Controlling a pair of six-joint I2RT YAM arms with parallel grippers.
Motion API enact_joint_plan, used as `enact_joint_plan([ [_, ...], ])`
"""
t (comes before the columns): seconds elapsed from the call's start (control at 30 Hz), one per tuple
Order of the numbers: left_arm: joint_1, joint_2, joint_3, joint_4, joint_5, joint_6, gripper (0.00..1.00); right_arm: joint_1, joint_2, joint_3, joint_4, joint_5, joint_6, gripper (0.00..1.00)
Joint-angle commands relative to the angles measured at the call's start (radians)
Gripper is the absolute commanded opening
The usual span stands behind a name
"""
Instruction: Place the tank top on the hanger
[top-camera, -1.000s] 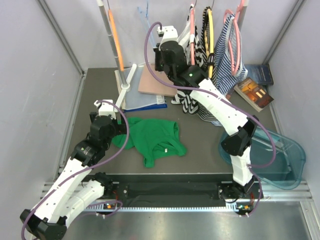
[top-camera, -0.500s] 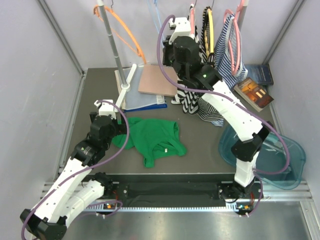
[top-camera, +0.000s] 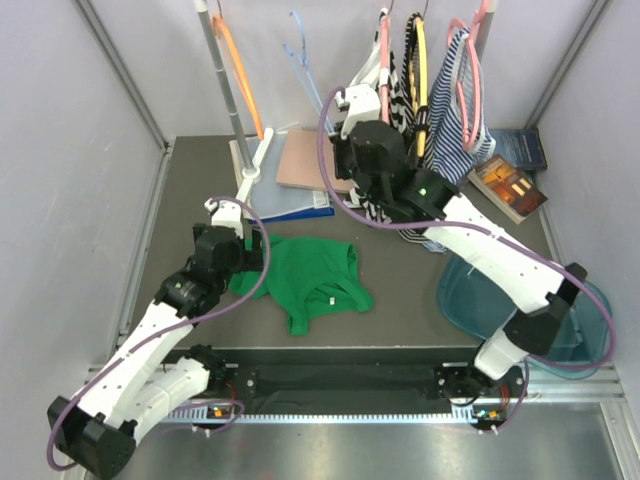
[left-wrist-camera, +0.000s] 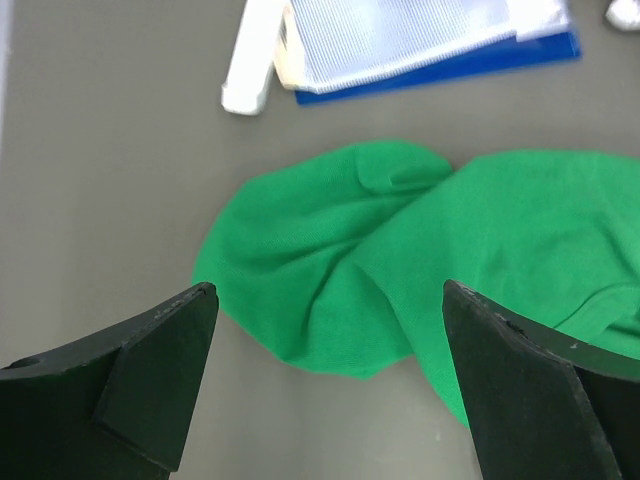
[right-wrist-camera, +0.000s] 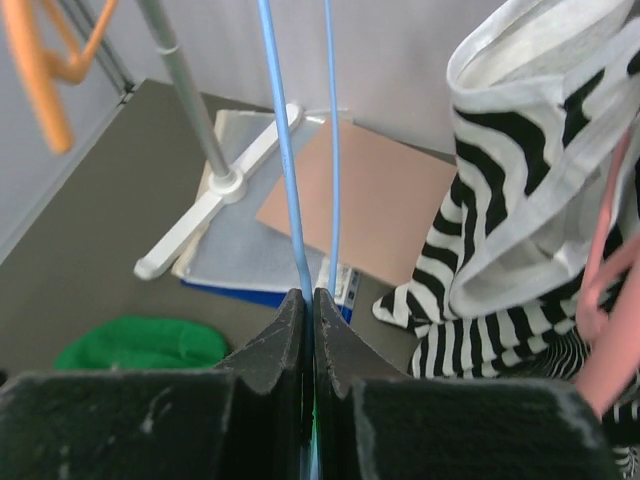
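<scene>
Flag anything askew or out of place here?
The tank top lies rumpled on the table, one end folded over near the open left pincer. The hanger sits slanted, pinched in the shut right pincer. Nothing looks spilled or damaged.

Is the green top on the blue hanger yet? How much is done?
Not yet. Done: the right gripper is shut on the light-blue hanger, pinching its wire. In hand: the left gripper hangs open over the green tank top, which lies crumpled on the table. Left: grab the top and thread it onto the hanger.
</scene>
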Motion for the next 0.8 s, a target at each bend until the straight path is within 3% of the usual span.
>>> enact_joint_plan([
  [0.0,0.005,0.106,0.061,-0.008,0.037,-0.067,0.98,0.065,-0.156,-0.071,0.07,0.037,-0.031,0.0],
  [0.13,0.005,0.2,0.106,-0.071,0.091,-0.23,0.98,0.108,-0.231,-0.152,0.043,0.066,-0.028,0.0],
  [0.3,0.005,0.237,-0.03,0.062,0.158,-0.354,0.94,0.113,-0.369,-0.315,0.028,0.031,0.021,0.0],
  [0.5,0.003,0.248,-0.136,0.131,0.147,-0.411,0.8,0.113,-0.484,-0.494,0.028,0.0,0.072,0.0],
  [0.77,0.003,0.272,-0.237,0.311,0.252,-0.497,0.74,0.111,-0.581,-0.674,0.086,-0.114,0.124,0.0],
])
